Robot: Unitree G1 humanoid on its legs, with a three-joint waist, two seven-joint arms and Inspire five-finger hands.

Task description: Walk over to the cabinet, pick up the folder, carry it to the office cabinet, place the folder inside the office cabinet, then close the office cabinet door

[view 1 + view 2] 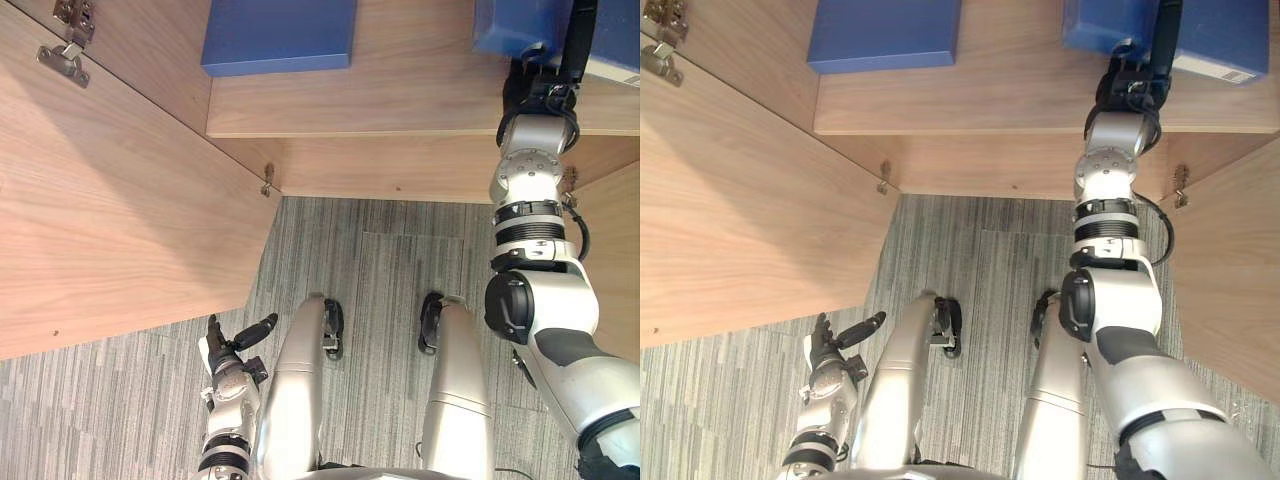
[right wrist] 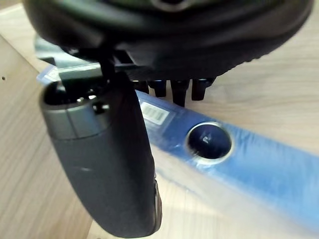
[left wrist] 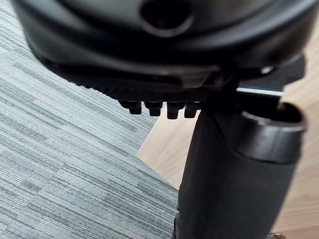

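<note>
The right hand [image 1: 540, 88] reaches into the open cabinet [image 1: 400, 165] at the end of an outstretched arm and is letting go of the folder [image 1: 515, 25] between fingers and thumb. In the head views its fingers [image 1: 1162, 40] lie long and dark across the blue top cover. In the right wrist view the thumb [image 2: 109, 159] crosses in front of the spine, with the fingertips just above the spine's far edge.

The spine faces the robot and carries a white label [image 2: 154, 113] and, beside it, a round metal-rimmed hole [image 2: 209, 143]. The folder lies low over the right end of the wooden shelf [image 1: 400, 100]. I cannot tell whether it rests on the board or hangs just clear of it.

A second folder [image 1: 280, 35], also blue, lies flat on the same shelf, well apart to the left.

Both cabinet doors stand open. The left door [image 1: 110, 220] swings out wide toward the robot, with a metal hinge [image 1: 68, 45] near its top corner. The right door [image 1: 1230, 280] stands out on the other side, just beside the reaching arm. Grey striped carpet [image 1: 380, 260] covers the floor in front of the cabinet.

The left hand [image 1: 232, 350] hangs low by the robot's side, below the edge of the left door. Its fingers are loose and spread, and it holds nothing.
</note>
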